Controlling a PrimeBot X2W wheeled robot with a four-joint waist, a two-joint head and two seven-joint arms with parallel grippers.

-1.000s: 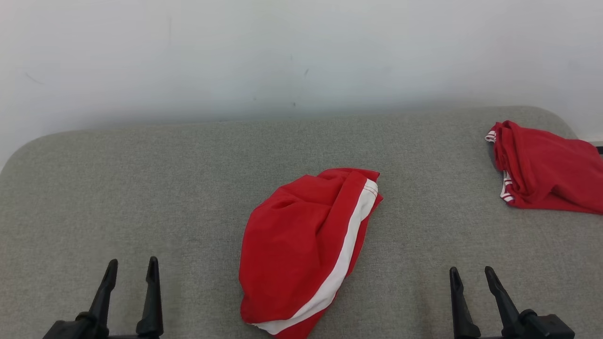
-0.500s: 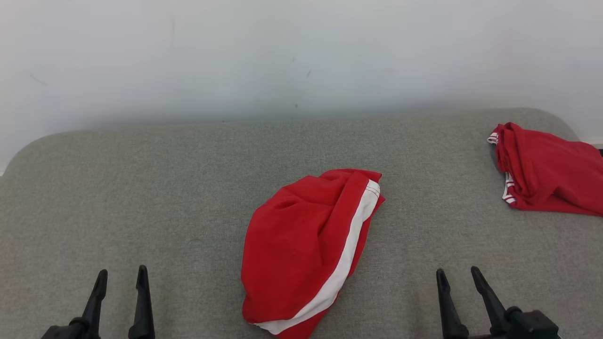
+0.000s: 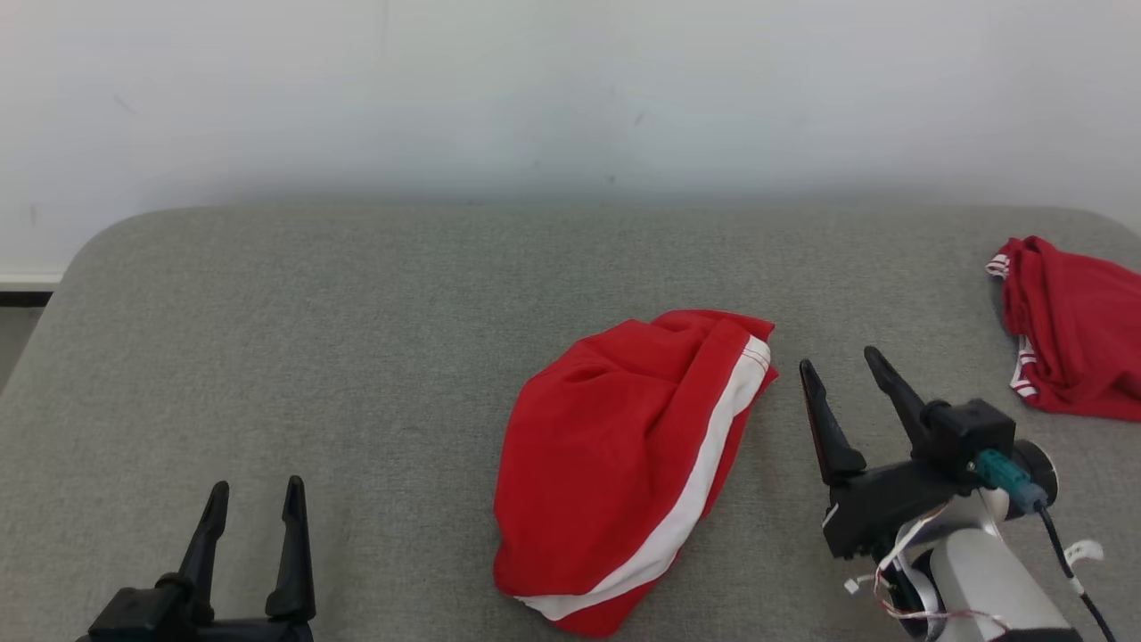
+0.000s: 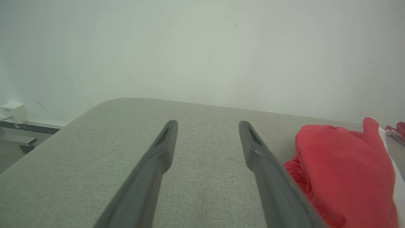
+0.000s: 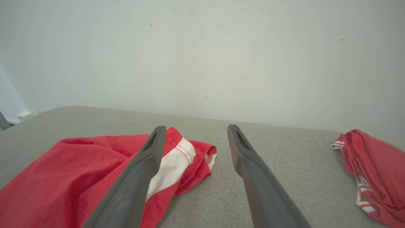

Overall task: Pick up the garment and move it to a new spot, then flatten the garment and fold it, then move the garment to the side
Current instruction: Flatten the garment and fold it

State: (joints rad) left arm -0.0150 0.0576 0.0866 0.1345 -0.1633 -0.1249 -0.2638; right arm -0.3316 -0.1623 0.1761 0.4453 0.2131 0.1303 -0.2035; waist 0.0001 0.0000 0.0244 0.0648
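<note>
The red garment (image 3: 633, 464) lies crumpled in a loose heap near the middle of the grey fabric-covered counter (image 3: 357, 312). Its white stripe (image 3: 704, 473) runs along the edge facing the robot's right, and nothing about it is flat or folded, so the first step, lifting it to a new spot, looks to be the one in hand. The right gripper (image 3: 838, 358) sits just beside the heap's far right corner, apart from the cloth, its jaws spread wide and empty with the fingers pointing toward the wall (image 3: 535, 89). That placement reads as lining up on the bunched hem where the stripe ends (in the right wrist view one finger overlaps that hem, though overlap there is not contact). The left gripper (image 3: 257, 483) hovers above the counter at the near left, well apart from the garment, likewise wide open and holding nothing. It is probably parked so it does not crowd the reach. A second red garment (image 3: 1070, 330) is bunched at the counter's far right edge, well apart from the work, which suggests that side serves as the put-aside spot. The cloth looks soft and limp, so a pinch on one layer may drag the heap rather than lift it cleanly.
</note>
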